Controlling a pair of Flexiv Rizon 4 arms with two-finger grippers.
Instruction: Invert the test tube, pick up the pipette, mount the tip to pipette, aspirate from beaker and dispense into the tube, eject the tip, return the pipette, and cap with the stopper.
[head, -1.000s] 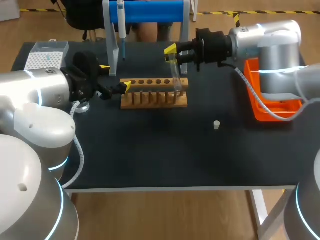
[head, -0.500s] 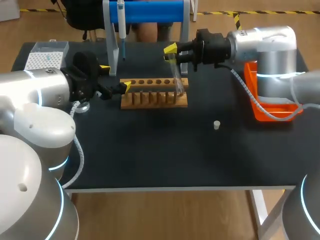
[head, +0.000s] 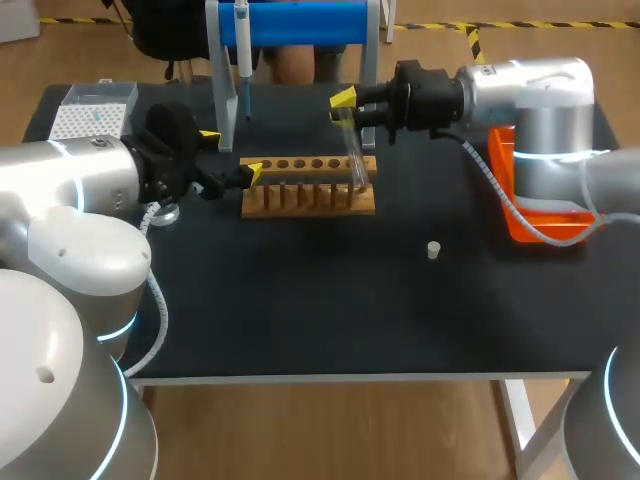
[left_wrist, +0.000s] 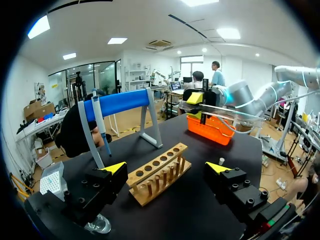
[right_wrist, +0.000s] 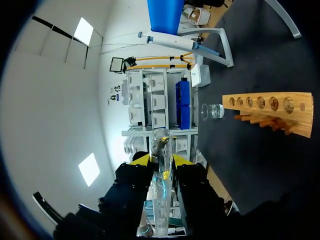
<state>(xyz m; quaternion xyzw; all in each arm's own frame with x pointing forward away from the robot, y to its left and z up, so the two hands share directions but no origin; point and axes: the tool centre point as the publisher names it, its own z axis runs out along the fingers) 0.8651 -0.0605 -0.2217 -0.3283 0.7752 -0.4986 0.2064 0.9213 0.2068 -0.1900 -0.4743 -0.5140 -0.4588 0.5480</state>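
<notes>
My right gripper (head: 344, 108) is shut on a clear test tube (head: 352, 150), which hangs tilted over the right end of the wooden rack (head: 308, 198). In the right wrist view the tube (right_wrist: 161, 165) stands between the fingers, with the rack (right_wrist: 270, 107) off ahead. My left gripper (head: 230, 154) stands open at the rack's left end, nothing between its fingers. The left wrist view shows the rack (left_wrist: 150, 186) just ahead of that gripper (left_wrist: 166, 168). The pipette (head: 243, 50) hangs on the blue stand (head: 300, 22). A small white stopper (head: 433, 250) lies on the table.
A white tip box (head: 90, 115) sits at the back left. A glass beaker (head: 162, 212) stands under my left wrist, also seen in the left wrist view as the beaker (left_wrist: 98, 225). An orange bin (head: 540, 215) lies at the right edge.
My right arm has shifted slightly, and the tube it holds has tilted a little more. The left arm has not moved.
</notes>
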